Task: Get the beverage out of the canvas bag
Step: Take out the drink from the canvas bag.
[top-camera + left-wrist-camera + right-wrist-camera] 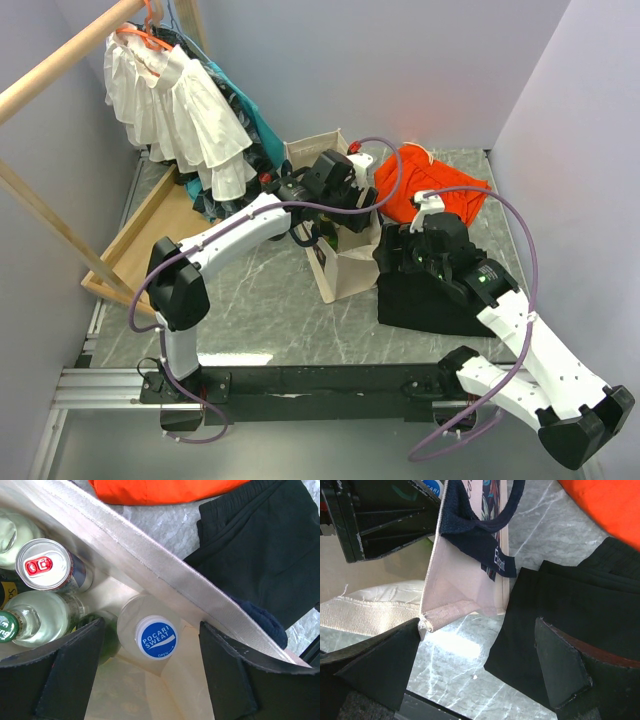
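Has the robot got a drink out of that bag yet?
Not yet. Done: the left gripper is inside the canvas bag. In hand: its open fingers flank the Pocari Sweat bottle without gripping it. Left: close, lift it out.

orange cloth (pixel 160 490): crumpled bundle on the table, past the fingertips of the left pincer (pixel 150 630), off to its right in the overhead view.
black garment (pixel 555 605): folded flat, directly under the right pincer (pixel 475 630); 1 edge just beside the orange cloth.
white ruffled garment (pixel 180 110): on an orange hanger (pixel 150 40), well apart from the left pincer, far to its left.
teal garment (pixel 262 125): hangs behind the white one, on the side nearer the left pincer.
wooden rail (pixel 60 70): slanted, carries the hanger.
wooden tray (pixel 140 235): low frame left of the left pincer, below the 2 garments.
table (pixel 270 300): grey marble pattern.
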You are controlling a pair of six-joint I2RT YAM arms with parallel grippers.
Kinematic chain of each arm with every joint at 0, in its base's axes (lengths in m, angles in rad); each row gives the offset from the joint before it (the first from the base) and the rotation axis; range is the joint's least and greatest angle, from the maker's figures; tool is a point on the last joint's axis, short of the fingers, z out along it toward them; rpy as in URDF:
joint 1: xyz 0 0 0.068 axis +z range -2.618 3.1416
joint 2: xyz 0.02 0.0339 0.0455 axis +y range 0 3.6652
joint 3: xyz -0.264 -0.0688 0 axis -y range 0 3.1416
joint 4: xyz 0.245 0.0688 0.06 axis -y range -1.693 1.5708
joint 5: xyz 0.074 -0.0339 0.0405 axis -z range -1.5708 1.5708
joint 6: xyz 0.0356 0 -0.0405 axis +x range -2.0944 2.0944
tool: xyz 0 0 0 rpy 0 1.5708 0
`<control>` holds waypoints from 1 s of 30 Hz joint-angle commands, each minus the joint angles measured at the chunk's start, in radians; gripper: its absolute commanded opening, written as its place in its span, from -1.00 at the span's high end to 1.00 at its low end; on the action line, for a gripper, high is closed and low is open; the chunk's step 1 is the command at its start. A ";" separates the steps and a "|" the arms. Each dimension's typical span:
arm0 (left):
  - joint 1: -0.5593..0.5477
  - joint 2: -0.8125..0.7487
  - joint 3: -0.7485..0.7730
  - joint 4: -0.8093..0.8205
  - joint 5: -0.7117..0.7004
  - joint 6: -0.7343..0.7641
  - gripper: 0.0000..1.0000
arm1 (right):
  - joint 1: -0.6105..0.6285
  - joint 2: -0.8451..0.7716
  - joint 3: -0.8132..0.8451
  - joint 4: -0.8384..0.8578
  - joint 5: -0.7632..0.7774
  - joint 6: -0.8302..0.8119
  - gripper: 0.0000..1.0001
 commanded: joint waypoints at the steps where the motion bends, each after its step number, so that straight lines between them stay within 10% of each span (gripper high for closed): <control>1: -0.006 -0.003 0.015 0.024 -0.003 -0.004 -0.60 | 0.007 0.004 0.027 -0.061 0.010 -0.022 -1.00; 30: -0.006 0.009 -0.002 0.003 -0.008 -0.012 -0.56 | 0.008 -0.002 0.013 -0.058 0.015 -0.019 -1.00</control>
